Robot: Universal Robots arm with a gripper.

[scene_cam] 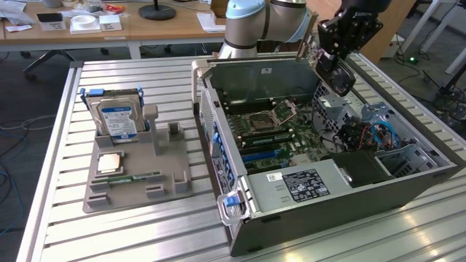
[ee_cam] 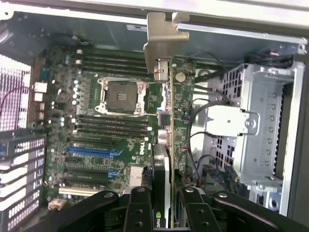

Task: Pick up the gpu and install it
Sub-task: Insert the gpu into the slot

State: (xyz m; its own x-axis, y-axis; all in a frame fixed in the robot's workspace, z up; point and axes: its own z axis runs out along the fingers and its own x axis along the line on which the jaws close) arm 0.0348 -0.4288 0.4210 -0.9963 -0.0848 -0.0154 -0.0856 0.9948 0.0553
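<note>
My end effector (scene_cam: 336,52) is clenched on the gpu (scene_cam: 339,81), holding it edge-on in the air above the open computer case (scene_cam: 218,180), which stands toward the tabletop's (scene_cam: 145,229) edge at the exterior view's right. The card's long axis runs straight out from my fingers (ee_cam: 137,212), metal bracket (ee_cam: 161,36) leading. I judge it crosswise to the motherboard's (ee_cam: 120,140) blue slots (ee_cam: 91,152) below.

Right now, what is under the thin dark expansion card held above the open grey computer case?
The gripper holds the thin gpu edge-down above the green motherboard, where an empty processor socket and blue slots show. The strip directly beneath the card is covered.
</note>
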